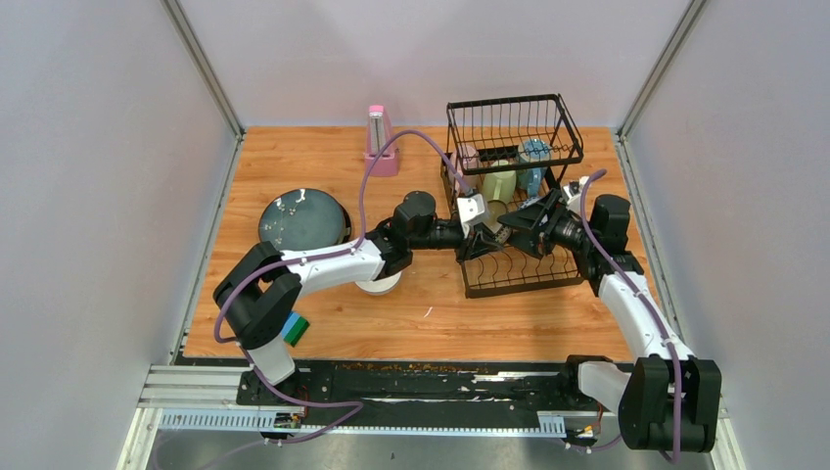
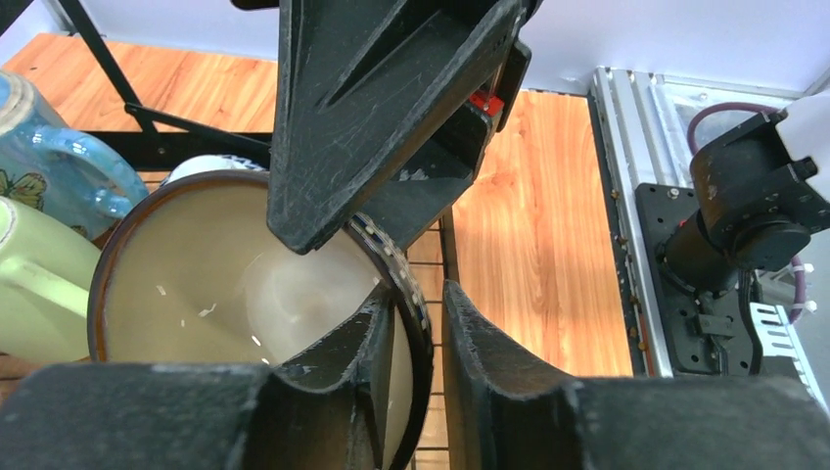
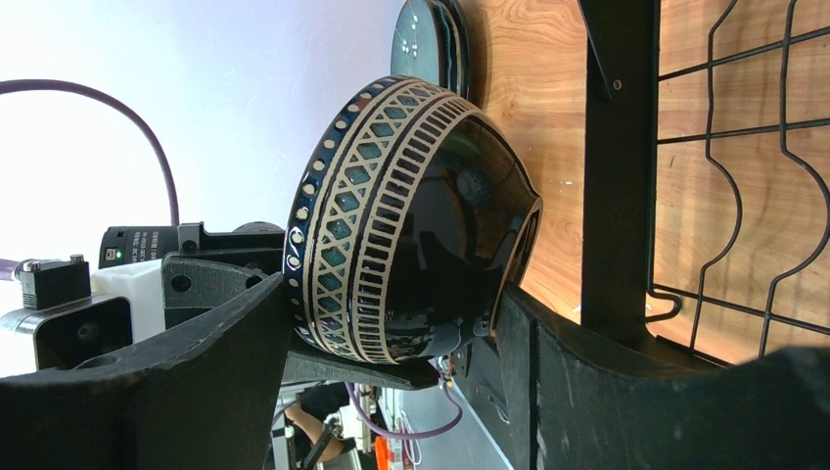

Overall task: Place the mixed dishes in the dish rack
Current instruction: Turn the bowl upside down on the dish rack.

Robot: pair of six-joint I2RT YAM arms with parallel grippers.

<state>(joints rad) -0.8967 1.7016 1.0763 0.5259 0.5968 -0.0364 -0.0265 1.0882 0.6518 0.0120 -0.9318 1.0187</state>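
Observation:
A blue-patterned bowl [image 1: 497, 233] with a cream inside hangs on its side over the slots of the black wire dish rack [image 1: 509, 286]. My right gripper [image 1: 519, 227] is shut on the bowl [image 3: 411, 215], one finger at its rim and one at its foot. My left gripper [image 1: 482, 227] is open astride the bowl's rim [image 2: 419, 289], one finger inside the bowl [image 2: 215, 284] and one outside, with small gaps showing. A blue-grey plate [image 1: 303, 220] lies at the left. A white bowl [image 1: 377, 285] sits under my left arm.
The rack's basket holds a pink-white mug [image 1: 470, 157], a pale green mug [image 1: 499, 184] and a blue mug [image 1: 533, 155]. A pink metronome [image 1: 380, 142] stands at the back. A blue-green block [image 1: 294, 328] lies at the near left.

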